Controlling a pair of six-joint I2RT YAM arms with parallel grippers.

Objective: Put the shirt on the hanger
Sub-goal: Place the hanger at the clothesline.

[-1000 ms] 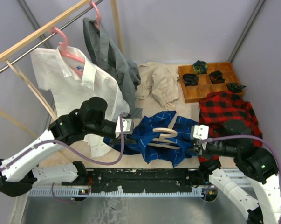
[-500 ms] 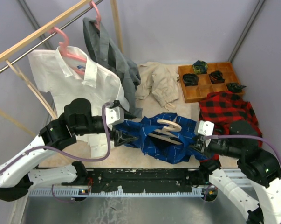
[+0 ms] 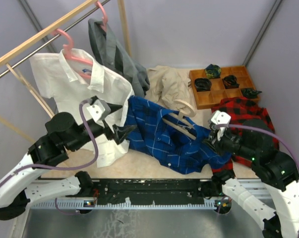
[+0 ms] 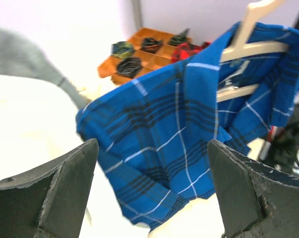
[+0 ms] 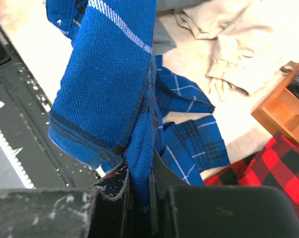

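The royal-blue checked shirt hangs stretched in the air across the middle, from upper left down to lower right. The pale hanger sits in its collar opening, hook up, one arm under the cloth; it shows in the left wrist view too, as hanger above the shirt. My left gripper stands wide open just left of the shirt's edge, nothing between its fingers. My right gripper is shut on a bunched fold of the shirt at its lower right end.
A white shirt on a pink hanger and a grey garment hang from the rail at left. A beige garment, a wooden tray of dark rolls and a red plaid shirt lie behind and right.
My left gripper opened, let go of the shirt and drew back to the left. The right gripper rose, and the shirt with the hanger now hangs spread out above the table.
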